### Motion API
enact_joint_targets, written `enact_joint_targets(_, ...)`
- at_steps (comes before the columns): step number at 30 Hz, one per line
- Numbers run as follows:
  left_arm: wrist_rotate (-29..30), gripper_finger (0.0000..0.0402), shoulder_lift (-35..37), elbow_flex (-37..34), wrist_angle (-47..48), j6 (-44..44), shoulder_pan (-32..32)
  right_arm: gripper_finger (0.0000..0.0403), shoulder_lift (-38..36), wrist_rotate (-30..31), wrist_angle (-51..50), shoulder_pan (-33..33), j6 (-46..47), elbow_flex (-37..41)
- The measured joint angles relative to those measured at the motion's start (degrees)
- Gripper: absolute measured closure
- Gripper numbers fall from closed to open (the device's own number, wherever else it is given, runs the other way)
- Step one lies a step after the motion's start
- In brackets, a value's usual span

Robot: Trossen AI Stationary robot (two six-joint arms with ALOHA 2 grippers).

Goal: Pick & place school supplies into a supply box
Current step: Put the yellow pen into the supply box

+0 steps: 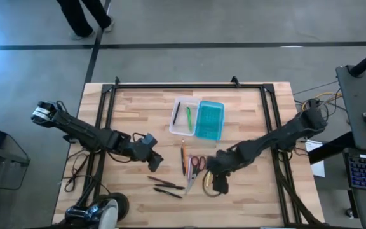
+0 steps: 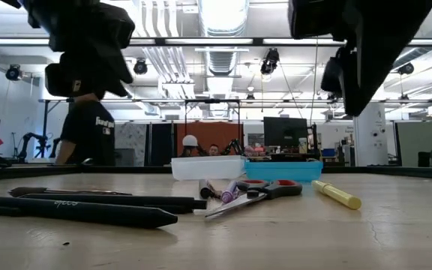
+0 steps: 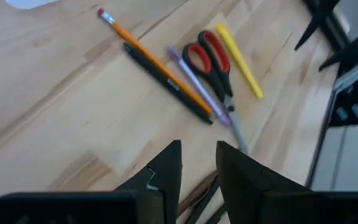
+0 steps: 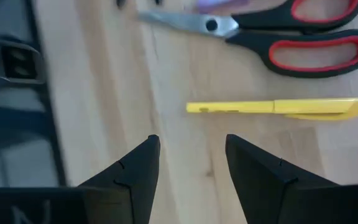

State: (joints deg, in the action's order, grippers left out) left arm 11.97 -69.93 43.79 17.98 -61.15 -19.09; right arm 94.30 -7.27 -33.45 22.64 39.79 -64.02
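The supply box lies open near the table's far middle: its clear tray (image 1: 183, 116) holds a green marker (image 1: 188, 116) and a dark pen (image 1: 176, 113), with the teal ribbed lid (image 1: 209, 119) folded out to its right. Nearer lie an orange pencil (image 3: 148, 53), a dark pen (image 3: 166, 81), a purple pen (image 3: 197, 87), red-handled scissors (image 3: 213, 65) and a yellow marker (image 4: 278, 107). Two dark pens (image 1: 168, 186) lie by the near edge. My left gripper (image 3: 197, 158) hovers open, left of this group. My right gripper (image 4: 188, 155) hovers open just right of the yellow marker.
A black frame (image 1: 107, 108) runs along the table's left, far and right sides. Cables hang off the left edge (image 1: 78, 168). A person's legs (image 1: 84, 19) stand beyond the far edge, and people sit in the room behind (image 2: 88, 131). Bare wood (image 1: 253, 114) lies right of the box.
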Motion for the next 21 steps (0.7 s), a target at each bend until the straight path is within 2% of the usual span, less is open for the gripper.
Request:
enact_joint_targets(6, -0.11, 0.0319, -0.02, 0.0, 2.95, 6.99, -1.78, 0.0227, 8.73, 12.01, -7.86, 5.33, -10.06, -10.82)
enact_joint_targets(8, -0.31, 0.0319, -0.02, 0.0, 4.18, 6.98, -1.86, 0.0227, 11.33, 12.61, -8.99, 5.32, -9.34, -12.57)
enact_joint_targets(10, -0.19, 0.0319, 0.0, 0.0, 6.45, 3.99, -1.71, 0.0227, 13.6, 10.18, -10.58, 4.08, -3.33, -13.44)
enact_joint_targets(13, 2.49, 0.0319, 0.7, -0.02, 7.93, 2.28, -1.71, 0.0229, 14.87, 11.42, -11.68, 3.36, 8.14, -13.03)
enact_joint_targets(21, 4.43, 0.0319, 2.89, -0.02, 7.66, 9.16, -0.88, 0.0228, 13.58, 11.36, -12.8, 2.73, 49.84, -10.93)
